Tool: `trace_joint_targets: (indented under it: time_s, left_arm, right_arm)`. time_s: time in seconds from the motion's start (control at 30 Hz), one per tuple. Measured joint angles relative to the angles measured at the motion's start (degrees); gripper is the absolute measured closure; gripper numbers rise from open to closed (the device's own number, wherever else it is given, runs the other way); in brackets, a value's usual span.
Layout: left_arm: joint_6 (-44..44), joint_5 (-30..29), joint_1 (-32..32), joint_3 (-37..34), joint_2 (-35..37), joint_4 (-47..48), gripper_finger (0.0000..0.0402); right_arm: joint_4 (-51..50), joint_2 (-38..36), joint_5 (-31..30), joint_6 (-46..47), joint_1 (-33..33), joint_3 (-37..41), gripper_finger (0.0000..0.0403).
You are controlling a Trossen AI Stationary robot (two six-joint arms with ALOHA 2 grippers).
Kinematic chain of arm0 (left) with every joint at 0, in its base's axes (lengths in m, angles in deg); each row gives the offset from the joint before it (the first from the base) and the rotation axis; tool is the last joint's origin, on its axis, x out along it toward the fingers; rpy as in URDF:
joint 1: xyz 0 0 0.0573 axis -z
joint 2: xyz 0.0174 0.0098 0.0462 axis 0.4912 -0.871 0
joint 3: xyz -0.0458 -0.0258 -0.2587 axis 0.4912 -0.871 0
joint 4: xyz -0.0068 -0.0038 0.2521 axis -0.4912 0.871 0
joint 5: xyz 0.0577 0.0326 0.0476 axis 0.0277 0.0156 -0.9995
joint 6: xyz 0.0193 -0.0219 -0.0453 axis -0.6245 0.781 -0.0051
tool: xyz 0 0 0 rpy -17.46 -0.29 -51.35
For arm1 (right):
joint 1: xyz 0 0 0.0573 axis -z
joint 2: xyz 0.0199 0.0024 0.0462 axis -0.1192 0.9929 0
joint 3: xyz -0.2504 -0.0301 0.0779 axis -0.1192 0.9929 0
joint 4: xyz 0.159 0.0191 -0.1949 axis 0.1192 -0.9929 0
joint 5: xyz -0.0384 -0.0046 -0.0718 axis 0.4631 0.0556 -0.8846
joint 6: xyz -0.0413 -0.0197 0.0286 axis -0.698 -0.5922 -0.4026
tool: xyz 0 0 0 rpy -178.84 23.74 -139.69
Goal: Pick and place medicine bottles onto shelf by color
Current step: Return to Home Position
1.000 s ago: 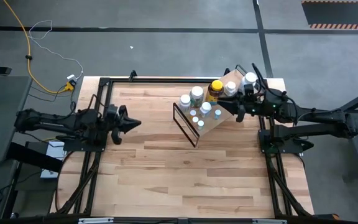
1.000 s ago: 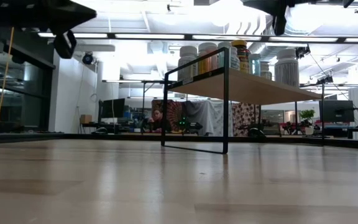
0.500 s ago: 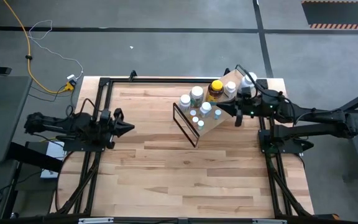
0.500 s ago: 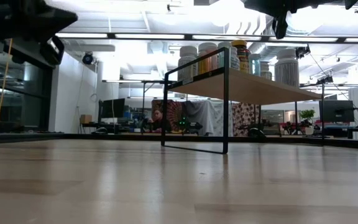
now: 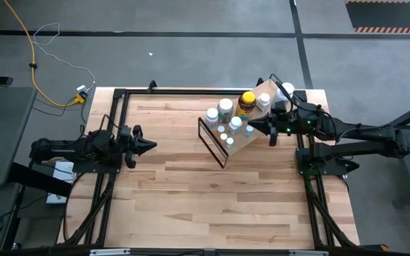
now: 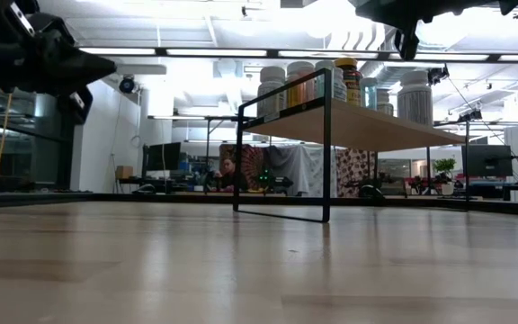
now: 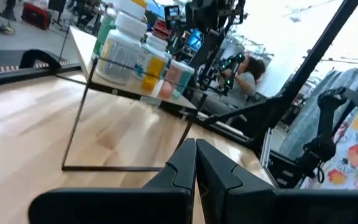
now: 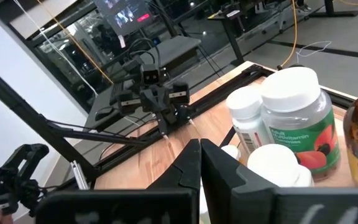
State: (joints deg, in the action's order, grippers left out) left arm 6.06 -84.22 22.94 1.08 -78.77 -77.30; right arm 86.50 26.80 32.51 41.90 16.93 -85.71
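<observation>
above table (image 5: 191,192), left end effector (image 5: 152,144) level, pinched

The rectangular light-wood board shelf (image 5: 246,144) is pale tan, edged by a thin black wire frame, lighter than the striped, honey-toned butcher-block tabletop (image 5: 191,185). Its small round medicine bottles (image 5: 225,107) are mostly white with white caps; 1 amber bottle (image 5: 247,101) has a yellow cap. 1 pink bottle (image 7: 178,76) shows next to a yellow-labelled bottle (image 7: 149,67). The large white bottle (image 8: 294,118) carries a red-and-green label. A yellow cable (image 5: 33,67) runs over the grey floor (image 5: 191,50). A floral cloth (image 7: 347,155) is red and yellow on white.
</observation>
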Motion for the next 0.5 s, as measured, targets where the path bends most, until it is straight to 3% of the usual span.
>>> trace_joint_targets:
  time_s: [0.5]
  left_arm:
    - [-2.97,-0.03,-0.74,0.11,-0.46,0.16,0.0401]
  right_arm:
    - [-5.06,-5.21,5.95,-5.24,-0.02,0.00,0.0403]
